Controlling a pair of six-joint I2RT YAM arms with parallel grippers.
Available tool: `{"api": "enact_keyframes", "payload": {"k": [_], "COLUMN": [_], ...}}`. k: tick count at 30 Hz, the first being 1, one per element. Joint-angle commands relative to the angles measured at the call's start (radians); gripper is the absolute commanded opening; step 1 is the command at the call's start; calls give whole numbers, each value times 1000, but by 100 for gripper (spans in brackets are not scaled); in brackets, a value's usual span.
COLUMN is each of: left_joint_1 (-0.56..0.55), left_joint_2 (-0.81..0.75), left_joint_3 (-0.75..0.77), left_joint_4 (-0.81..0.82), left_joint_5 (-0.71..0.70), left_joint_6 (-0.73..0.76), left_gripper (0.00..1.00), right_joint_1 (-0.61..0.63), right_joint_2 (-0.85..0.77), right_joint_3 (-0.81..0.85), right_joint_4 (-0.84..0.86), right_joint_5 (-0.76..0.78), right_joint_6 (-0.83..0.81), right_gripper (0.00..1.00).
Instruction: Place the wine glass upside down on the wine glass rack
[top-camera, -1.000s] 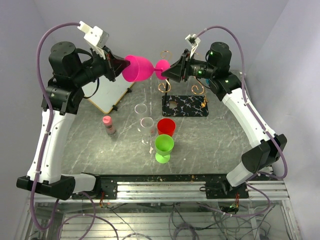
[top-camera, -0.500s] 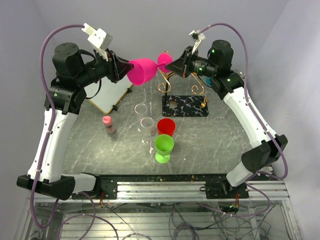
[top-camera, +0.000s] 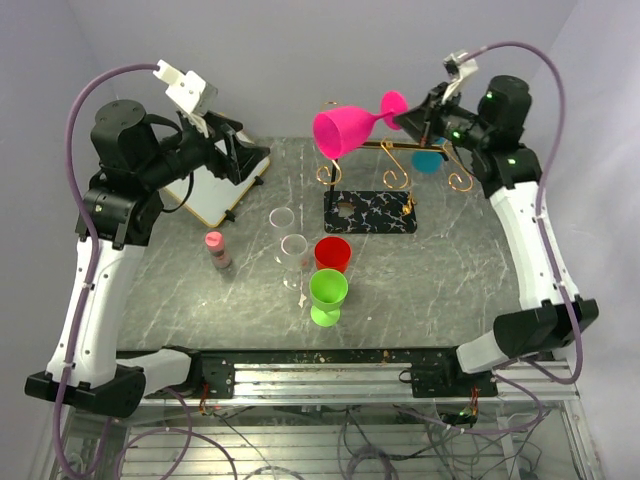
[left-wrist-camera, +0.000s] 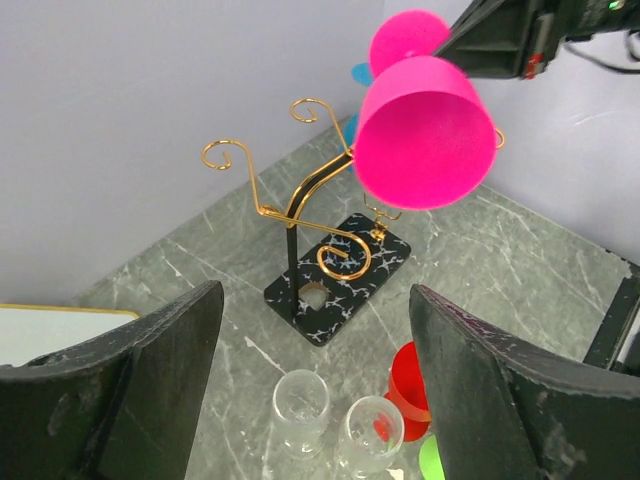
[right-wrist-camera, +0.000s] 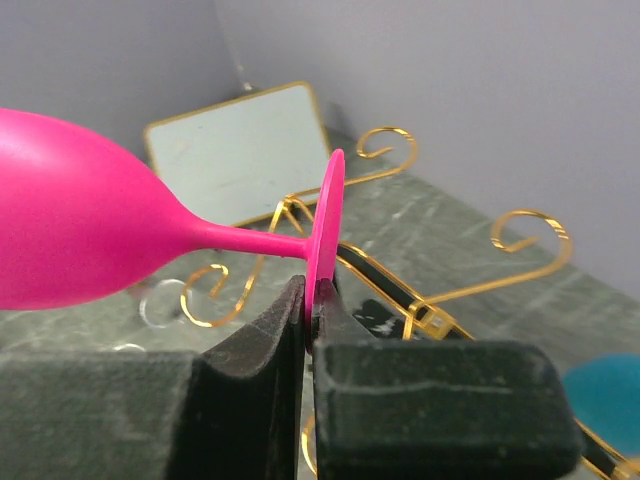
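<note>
- The right jaws were pinched shut on the edge of the flat foot of the pink wine glass (top-camera: 348, 130), the disc caught between the two black pads (right-wrist-camera: 250, 350).
- From those jaws the glass lay nearly on its side in the air. Its stem was about level and its bowl reached out toward the left jaws, tipped slightly down.
- The wine glass rack (top-camera: 385, 213) stood on the grey veined counter (top-camera: 450, 270), below the right jaws and a little toward the left jaws. Its gold scroll arms ran under the glass, which hung on none of them.
- The left jaws stood wide apart with nothing between them. They were well apart from the glass, which sat ahead of them.
- Ahead of and below the left jaws stood two clear glasses (top-camera: 282, 218), a red cup (top-camera: 332, 254) and a green goblet (top-camera: 327, 292).
- A white gold-edged board (top-camera: 210, 195) lay under the left jaws, with a pink-capped bottle (top-camera: 216, 250) near it.
</note>
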Motion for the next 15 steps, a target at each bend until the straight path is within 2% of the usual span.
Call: {"api": "enact_keyframes", "payload": {"k": [1,10,15], "left_joint_1": [-1,-1,-1], "left_joint_2": [-32,-79,-92], "left_joint_3": [-17,-48,-50], "left_joint_4": [-39,-100,-122], "left_joint_5": [-40,-162,-193], "left_joint_6": [72,161,205], "left_gripper": [88,94,94], "right_joint_1": [-42,-46,-46], "right_joint_2": [-93,-212,-261], "right_joint_3": [35,108,83], "right_joint_4": [-120,-422,-565], "right_joint_5": [32,350,431], "right_joint_6": [-234,-718,-921], "right_gripper": [0,0,0]}}
